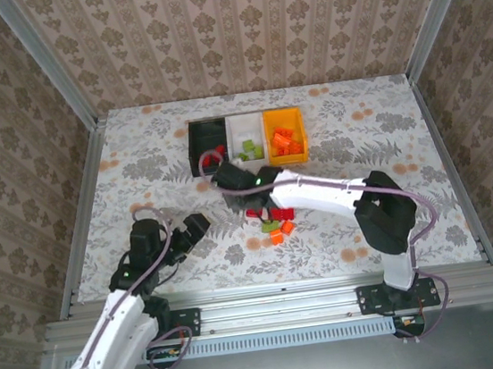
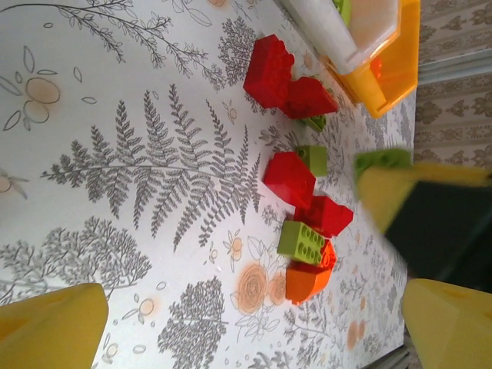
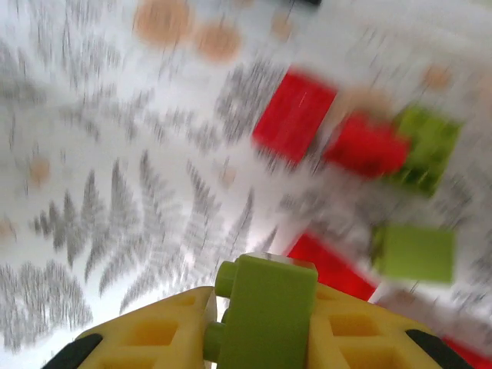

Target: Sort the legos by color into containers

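My right gripper (image 3: 265, 323) is shut on a lime green brick (image 3: 267, 307) and hangs above the loose pile; this view is blurred. From above, the right gripper (image 1: 226, 180) sits just in front of the black bin (image 1: 197, 150), white bin (image 1: 233, 130) and orange-yellow bin (image 1: 302, 137). Its yellow finger and the held green brick (image 2: 382, 159) also appear in the left wrist view. Red bricks (image 2: 290, 178), a green brick (image 2: 301, 242) and an orange brick (image 2: 307, 278) lie on the table. My left gripper (image 1: 196, 226) rests open to the left of the pile, with nothing between its fingers (image 2: 46, 327).
Green bricks (image 1: 250, 151) lie in the white bin and orange bricks (image 1: 284, 139) in the orange-yellow bin. Two more red bricks (image 2: 269, 69) lie near the white bin's corner (image 2: 346, 38). The right arm (image 1: 329, 194) stretches across the table's middle. Patterned walls enclose the table.
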`<state>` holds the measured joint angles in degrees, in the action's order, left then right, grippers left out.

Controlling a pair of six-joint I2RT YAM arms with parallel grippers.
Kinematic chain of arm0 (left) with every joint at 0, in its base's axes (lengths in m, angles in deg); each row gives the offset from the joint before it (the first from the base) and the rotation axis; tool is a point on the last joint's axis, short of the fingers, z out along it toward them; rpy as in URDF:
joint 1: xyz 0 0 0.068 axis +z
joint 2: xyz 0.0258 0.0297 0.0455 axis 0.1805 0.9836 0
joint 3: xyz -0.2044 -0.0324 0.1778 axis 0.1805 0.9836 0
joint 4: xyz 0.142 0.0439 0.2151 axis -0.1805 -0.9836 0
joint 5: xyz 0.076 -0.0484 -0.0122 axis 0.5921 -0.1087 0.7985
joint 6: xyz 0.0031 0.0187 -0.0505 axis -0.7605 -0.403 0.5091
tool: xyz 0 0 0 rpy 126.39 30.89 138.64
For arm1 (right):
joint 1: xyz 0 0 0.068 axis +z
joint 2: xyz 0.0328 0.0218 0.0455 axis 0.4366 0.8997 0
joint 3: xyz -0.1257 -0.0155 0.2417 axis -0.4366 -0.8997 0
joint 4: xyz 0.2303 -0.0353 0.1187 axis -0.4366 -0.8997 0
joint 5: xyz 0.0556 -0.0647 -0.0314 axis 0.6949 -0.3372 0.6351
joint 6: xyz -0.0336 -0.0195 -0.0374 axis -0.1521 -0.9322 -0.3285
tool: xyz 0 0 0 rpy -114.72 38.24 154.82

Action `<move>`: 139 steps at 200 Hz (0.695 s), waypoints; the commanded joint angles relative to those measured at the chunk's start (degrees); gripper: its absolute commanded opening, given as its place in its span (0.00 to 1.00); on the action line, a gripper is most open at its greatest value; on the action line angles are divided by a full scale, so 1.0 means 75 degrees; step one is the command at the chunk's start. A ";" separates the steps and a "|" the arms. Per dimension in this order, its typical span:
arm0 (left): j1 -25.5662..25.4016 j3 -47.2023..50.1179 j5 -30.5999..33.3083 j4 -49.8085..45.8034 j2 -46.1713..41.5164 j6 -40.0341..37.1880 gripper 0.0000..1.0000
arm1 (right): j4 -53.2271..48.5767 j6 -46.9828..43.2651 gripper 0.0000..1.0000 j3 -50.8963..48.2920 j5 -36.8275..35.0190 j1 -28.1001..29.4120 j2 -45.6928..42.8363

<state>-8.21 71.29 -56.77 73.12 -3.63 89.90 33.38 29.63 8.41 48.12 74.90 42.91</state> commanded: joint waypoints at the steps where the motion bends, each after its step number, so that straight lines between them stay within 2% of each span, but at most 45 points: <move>1: 0.0129 -0.0562 -0.0649 0.1613 0.1283 0.0266 1.00 | -0.0085 -0.0898 0.30 0.1229 0.0084 -0.0929 0.0925; 20: 0.0185 -0.1125 -0.1476 0.2008 0.2461 0.0120 1.00 | -0.0394 -0.1077 0.29 0.2379 0.0150 -0.1431 0.1895; 36: 0.0233 -0.1371 -0.1937 0.2176 0.2960 0.0106 1.00 | -0.0590 -0.1157 0.30 0.3140 0.0317 -0.1724 0.2500; 60: 0.0322 -0.1430 -0.1791 0.2095 0.2850 0.0057 1.00 | -0.1070 -0.1249 0.30 0.4275 0.0598 -0.2059 0.3339; 88: 0.0439 -0.1681 -0.1511 0.1223 0.2469 -0.0408 1.00 | -0.1400 -0.1560 0.31 0.5027 0.0751 -0.2129 0.3846; 100: 0.0493 -0.1726 -0.1419 0.1041 0.2360 -0.0518 1.00 | -0.1452 -0.1601 0.36 0.5168 0.0811 -0.2129 0.3901; 114: 0.0535 -0.1715 -0.1439 0.1000 0.2338 -0.0520 1.00 | -0.1491 -0.1591 0.47 0.5185 0.0768 -0.2129 0.3857; 139: 0.0550 -0.1703 -0.1553 0.0990 0.2352 -0.0458 1.00 | -0.1504 -0.1640 0.49 0.5040 0.0544 -0.2071 0.3558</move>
<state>-4.54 59.49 -67.78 82.96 14.53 88.04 25.12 18.68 45.50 52.91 58.79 71.49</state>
